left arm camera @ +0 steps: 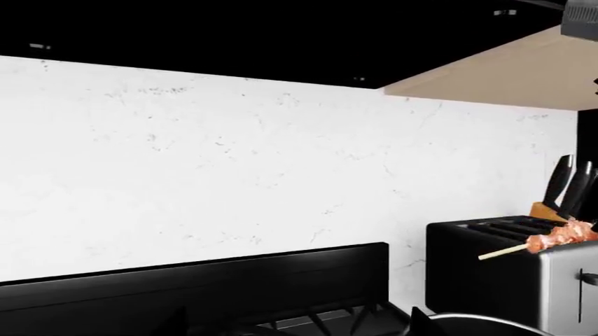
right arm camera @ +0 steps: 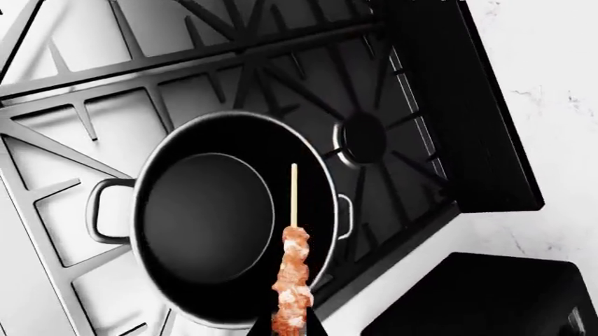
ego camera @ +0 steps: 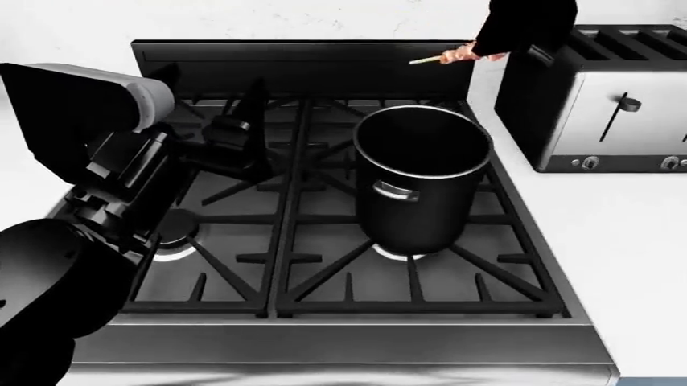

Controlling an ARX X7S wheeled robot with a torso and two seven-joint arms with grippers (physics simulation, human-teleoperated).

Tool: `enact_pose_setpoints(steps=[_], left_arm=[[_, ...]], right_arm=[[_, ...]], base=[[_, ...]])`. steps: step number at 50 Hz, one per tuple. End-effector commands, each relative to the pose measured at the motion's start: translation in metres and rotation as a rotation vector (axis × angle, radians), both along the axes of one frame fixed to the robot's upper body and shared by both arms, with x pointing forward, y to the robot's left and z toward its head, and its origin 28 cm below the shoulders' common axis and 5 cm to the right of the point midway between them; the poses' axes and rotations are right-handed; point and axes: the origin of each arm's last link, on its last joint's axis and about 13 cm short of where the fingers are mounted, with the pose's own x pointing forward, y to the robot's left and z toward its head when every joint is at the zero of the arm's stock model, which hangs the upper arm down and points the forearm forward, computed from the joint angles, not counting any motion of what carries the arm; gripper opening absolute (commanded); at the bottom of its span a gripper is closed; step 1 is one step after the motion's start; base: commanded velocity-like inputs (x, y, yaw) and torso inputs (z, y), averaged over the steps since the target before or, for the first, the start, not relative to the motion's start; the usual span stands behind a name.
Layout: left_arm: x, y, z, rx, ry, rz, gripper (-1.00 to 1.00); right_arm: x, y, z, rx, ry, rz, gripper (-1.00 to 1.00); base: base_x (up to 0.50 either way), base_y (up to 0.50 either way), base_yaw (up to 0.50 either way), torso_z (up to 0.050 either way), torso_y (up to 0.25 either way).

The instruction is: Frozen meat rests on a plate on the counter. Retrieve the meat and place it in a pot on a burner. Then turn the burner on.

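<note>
The frozen meat (right arm camera: pixel 293 280), reddish chunks on a pale skewer, hangs above the pot's rim, with my right gripper (right arm camera: pixel 286 327) shut on its upper end. In the head view the meat (ego camera: pixel 456 55) pokes out left of my right arm, high over the stove's back edge. The pot (ego camera: pixel 419 177), tall, dark and empty, stands on the front right burner. A bare rear burner (right arm camera: pixel 365 138) lies beyond it. My left gripper (ego camera: pixel 215 92) hovers open and empty over the stove's rear left grates. The plate is out of view.
A steel toaster (ego camera: pixel 596 104) stands on the white counter (ego camera: pixel 623 241) right of the stove, with a knife block (left arm camera: pixel 561 189) behind it. The stove's black back panel (ego camera: pixel 301 60) meets a white marble backsplash (left arm camera: pixel 234 175). Black grates (ego camera: pixel 322 265) cover the cooktop.
</note>
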Motion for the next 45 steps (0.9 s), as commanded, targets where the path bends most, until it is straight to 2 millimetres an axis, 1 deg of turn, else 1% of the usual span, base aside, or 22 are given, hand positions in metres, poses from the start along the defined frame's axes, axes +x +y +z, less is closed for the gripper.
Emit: enact_pose_setpoints(steps=[1,13,34,45], left_arm=[[0.001,0.000,0.000,-0.001,0.000,0.006,1.00],[0.005,0.002,-0.001,-0.013,0.003,0.012,1.00],[0.010,0.005,-0.004,-0.020,0.014,0.019,1.00],[0.015,0.007,-0.003,-0.022,0.017,0.029,1.00]], right_arm=[[0.012,0.000,-0.007,-0.055,0.089,0.003,-1.00],[0.032,0.001,-0.026,-0.076,0.163,0.013,-1.00],[0.058,0.009,-0.037,-0.117,0.226,0.052,-1.00],[0.064,0.014,-0.046,-0.133,0.248,0.079,-1.00]], base=[[0.00,0.00,0.00,0.000,0.000],[0.00,0.00,0.00,0.000,0.000],[0.00,0.00,0.00,0.000,0.000],[0.00,0.00,0.00,0.000,0.000]])
